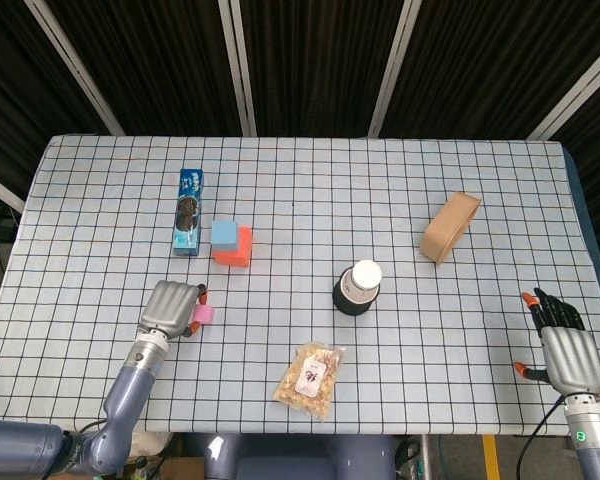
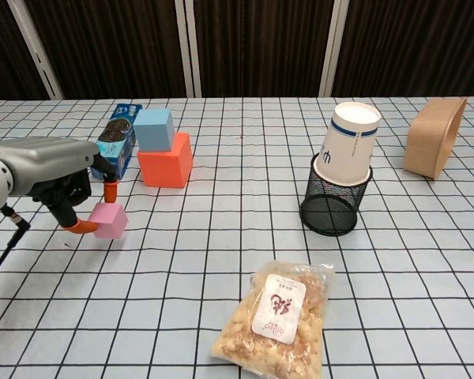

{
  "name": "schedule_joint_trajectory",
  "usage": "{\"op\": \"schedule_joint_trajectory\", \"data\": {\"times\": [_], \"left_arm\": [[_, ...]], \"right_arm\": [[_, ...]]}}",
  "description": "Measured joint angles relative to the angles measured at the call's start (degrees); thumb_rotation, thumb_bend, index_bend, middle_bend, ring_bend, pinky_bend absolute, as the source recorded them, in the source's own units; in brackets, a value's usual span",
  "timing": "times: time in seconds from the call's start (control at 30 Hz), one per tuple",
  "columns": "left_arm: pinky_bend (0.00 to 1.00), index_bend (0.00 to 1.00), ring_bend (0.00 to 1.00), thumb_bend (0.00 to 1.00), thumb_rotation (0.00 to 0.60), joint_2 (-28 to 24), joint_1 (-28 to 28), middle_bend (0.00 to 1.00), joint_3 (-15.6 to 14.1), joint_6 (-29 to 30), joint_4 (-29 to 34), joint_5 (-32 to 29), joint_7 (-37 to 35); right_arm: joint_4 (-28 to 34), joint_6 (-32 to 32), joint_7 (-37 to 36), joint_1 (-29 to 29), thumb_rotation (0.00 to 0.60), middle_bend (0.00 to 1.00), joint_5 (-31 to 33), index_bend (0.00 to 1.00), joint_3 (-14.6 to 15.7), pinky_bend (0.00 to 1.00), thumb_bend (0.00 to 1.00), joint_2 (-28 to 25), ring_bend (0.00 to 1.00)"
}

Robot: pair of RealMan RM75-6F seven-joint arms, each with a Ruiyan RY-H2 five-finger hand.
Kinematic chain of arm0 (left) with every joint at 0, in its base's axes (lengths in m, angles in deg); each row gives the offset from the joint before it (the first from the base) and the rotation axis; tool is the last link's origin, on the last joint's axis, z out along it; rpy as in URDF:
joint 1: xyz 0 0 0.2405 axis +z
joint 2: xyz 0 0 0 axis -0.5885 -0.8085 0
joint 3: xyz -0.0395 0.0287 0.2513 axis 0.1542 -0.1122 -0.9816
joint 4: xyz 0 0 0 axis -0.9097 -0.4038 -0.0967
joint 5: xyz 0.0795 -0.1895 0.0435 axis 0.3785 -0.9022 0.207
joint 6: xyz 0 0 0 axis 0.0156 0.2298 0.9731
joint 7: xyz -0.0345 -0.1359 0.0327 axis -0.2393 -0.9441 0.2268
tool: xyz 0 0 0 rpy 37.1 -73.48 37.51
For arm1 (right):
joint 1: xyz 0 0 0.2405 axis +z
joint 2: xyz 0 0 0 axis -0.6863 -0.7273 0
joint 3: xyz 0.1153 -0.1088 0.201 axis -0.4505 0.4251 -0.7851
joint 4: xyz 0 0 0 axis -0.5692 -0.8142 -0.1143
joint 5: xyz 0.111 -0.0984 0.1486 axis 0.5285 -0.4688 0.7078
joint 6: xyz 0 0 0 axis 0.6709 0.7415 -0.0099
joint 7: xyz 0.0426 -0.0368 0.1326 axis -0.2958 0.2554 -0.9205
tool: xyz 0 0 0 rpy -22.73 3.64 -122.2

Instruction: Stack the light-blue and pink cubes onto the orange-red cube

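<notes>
evidently left hand (image 2: 59, 183) pinches pink cube (image 2: 109, 220) by opposite faces; likely light, rigid; right hand (image 1: 570, 352) spread, empty.

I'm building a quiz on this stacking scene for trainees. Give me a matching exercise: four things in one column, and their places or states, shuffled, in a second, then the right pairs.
Things:
1. pink cube
2. light-blue cube
3. paper cup
4. snack bag

Places or states:
A. upside down on the black mesh basket
B. lying flat near the table's front edge
C. pinched in the left robot hand
D. on top of the orange-red cube

Pairs: 1-C, 2-D, 3-A, 4-B
</notes>
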Motion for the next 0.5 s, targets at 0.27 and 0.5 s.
{"op": "schedule_joint_trajectory", "data": {"times": [0.27,0.5], "left_arm": [[0.74,0.45,0.73,0.31,0.600,-1.4,-2.3,0.87,6.1,2.0,2.4,-3.1,1.7],[0.74,0.46,0.73,0.31,0.600,-2.0,-7.8,0.87,16.5,6.1,4.4,-10.8,6.1]], "right_arm": [[-0.1,-0.2,0.0,0.0,0.600,0.03,0.2,0.07,0.0,0.10,0.10,0.0,0.05],[-0.3,-0.6,0.6,0.3,0.600,0.03,0.6,0.07,0.0,0.10,0.10,0.3,0.05]]}}
